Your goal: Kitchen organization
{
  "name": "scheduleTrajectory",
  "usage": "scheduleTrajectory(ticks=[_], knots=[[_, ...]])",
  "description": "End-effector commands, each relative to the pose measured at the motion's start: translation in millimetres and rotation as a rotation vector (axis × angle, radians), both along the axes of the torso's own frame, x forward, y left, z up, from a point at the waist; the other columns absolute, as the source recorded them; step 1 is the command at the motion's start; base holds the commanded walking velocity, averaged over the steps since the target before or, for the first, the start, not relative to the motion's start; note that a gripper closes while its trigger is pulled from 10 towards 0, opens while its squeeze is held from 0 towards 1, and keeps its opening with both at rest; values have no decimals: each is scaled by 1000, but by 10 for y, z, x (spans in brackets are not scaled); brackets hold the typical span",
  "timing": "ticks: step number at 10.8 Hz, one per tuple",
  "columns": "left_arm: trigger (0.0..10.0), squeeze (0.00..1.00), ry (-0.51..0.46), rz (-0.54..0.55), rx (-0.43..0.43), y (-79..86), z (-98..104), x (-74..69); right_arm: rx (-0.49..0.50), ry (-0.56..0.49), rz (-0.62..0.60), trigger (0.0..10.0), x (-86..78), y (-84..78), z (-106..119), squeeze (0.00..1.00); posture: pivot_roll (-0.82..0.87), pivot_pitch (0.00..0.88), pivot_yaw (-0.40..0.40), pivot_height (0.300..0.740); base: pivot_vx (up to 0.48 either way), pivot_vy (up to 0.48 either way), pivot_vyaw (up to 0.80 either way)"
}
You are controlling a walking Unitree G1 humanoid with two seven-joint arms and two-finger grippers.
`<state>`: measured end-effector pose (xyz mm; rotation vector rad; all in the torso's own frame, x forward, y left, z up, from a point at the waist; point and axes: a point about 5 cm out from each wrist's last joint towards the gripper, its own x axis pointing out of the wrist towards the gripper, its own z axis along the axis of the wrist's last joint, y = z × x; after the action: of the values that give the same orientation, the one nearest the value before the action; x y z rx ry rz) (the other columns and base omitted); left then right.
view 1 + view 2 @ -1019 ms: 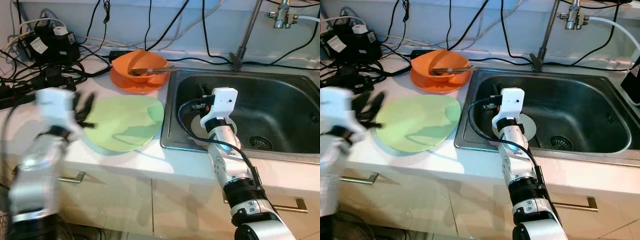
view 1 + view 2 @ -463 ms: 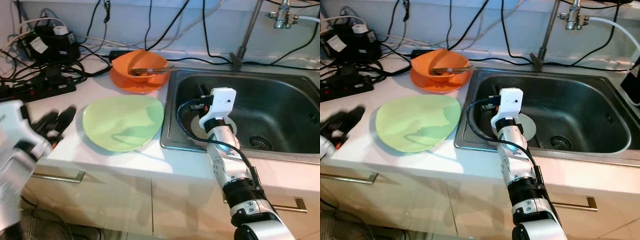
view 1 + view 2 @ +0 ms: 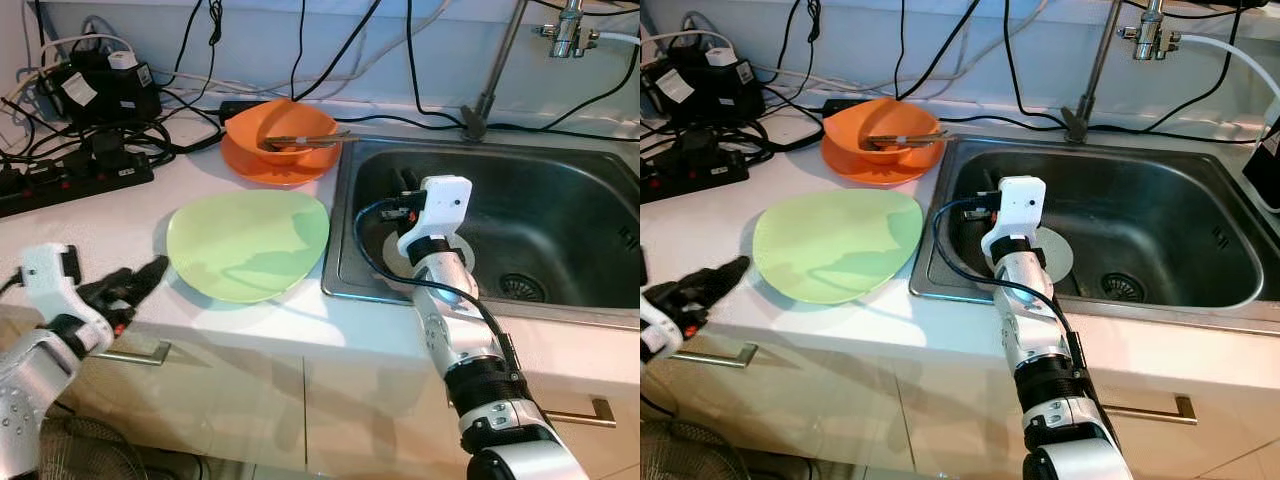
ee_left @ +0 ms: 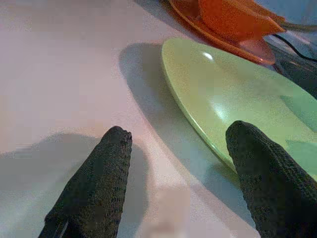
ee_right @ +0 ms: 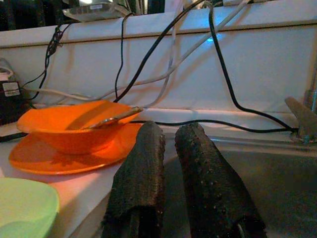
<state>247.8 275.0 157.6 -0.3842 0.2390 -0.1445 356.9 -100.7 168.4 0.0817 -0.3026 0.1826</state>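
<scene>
A pale green plate (image 3: 248, 245) lies flat on the white counter, left of the steel sink (image 3: 560, 200). Behind it an orange bowl (image 3: 281, 128) holding a metal utensil sits on an orange plate (image 3: 275, 168). My left gripper (image 3: 155, 272) is low at the counter's front edge, left of the green plate and apart from it; its fingers (image 4: 114, 148) stand open and empty, and the plate rim (image 4: 198, 124) is just ahead of them. My right gripper (image 5: 171, 128) hovers over the sink's left part, shut on nothing. A white round plate (image 3: 1060, 255) lies on the sink floor under that arm.
A black power strip (image 3: 75, 180), adapter box (image 3: 100, 90) and tangled cables crowd the back left of the counter. The faucet (image 3: 490, 80) rises behind the sink, and the drain (image 3: 520, 287) is near the middle of its front side. Cabinet handles (image 3: 130, 355) run below the counter edge.
My left arm has pulled back from the green plate's left edge, down toward the counter's front edge. The right arm and the dishes have not moved.
</scene>
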Motion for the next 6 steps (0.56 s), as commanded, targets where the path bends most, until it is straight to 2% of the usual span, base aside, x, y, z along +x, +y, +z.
scheduleTrajectory(ticks=[1,4,5,6], knots=[[10000,1000,-12,-18,3,-26,51,21,-3,9,-5,10000,-10,-10,-37,0,246,13,24,740,0,0,0],[10000,1000,10,-17,-22,-55,67,57,-1,5,-10,10000,-7,-20,-27,0,245,7,30,740,0,0,0],[10000,373,16,-8,-31,-47,73,63,-2,6,-10,10000,-8,-19,-30,0,247,1,30,740,0,0,0],[10000,0,32,-10,-44,-49,71,64,-1,5,-9,10000,-9,-18,-30,0,247,0,30,740,0,0,0]])
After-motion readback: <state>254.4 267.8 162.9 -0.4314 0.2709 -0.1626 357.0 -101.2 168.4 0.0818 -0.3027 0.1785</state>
